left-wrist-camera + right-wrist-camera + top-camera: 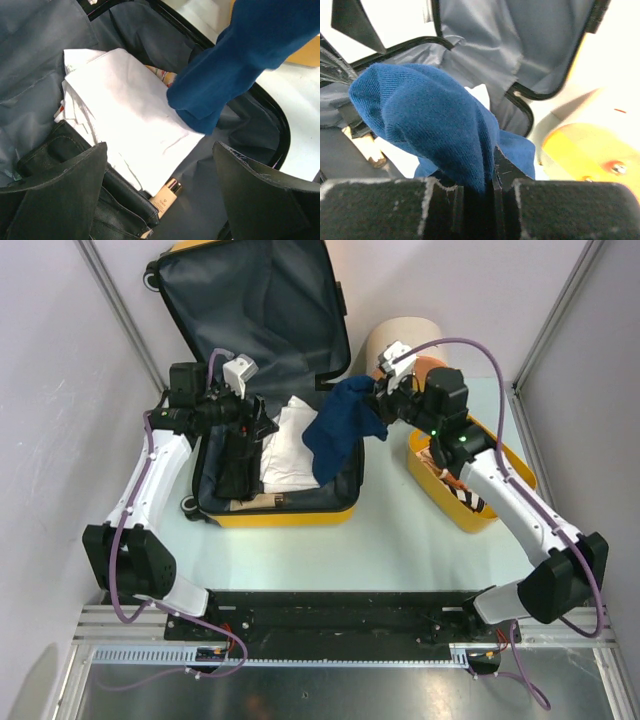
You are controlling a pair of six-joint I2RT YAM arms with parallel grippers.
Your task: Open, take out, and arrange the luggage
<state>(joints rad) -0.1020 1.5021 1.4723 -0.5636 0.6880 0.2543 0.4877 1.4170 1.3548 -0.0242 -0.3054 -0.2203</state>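
Blue garment lifted clear of open luggage (270, 430), lid propped back at the worktop's far left.

Right fingers (487, 192) clenched on blue cloth (342, 428), likely bound for the basket (500, 490). Left fingers (45, 200) released, hovering over white folded cloth (130, 125).

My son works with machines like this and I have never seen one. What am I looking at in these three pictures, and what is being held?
Two white-and-black robot arms are bolted at the near edge of a table. The wide picture comes from a camera above and behind them. The other two come from cameras on each wrist, looking past that arm's own fingers.

On the table lies an open yellow suitcase with grey lining, holding folded white cloth and dark items. Right of it stand a yellow basket and a round cream box.

The right gripper is shut on a blue garment, lifted over the suitcase. The left gripper hangs open above the clothes, holding nothing.
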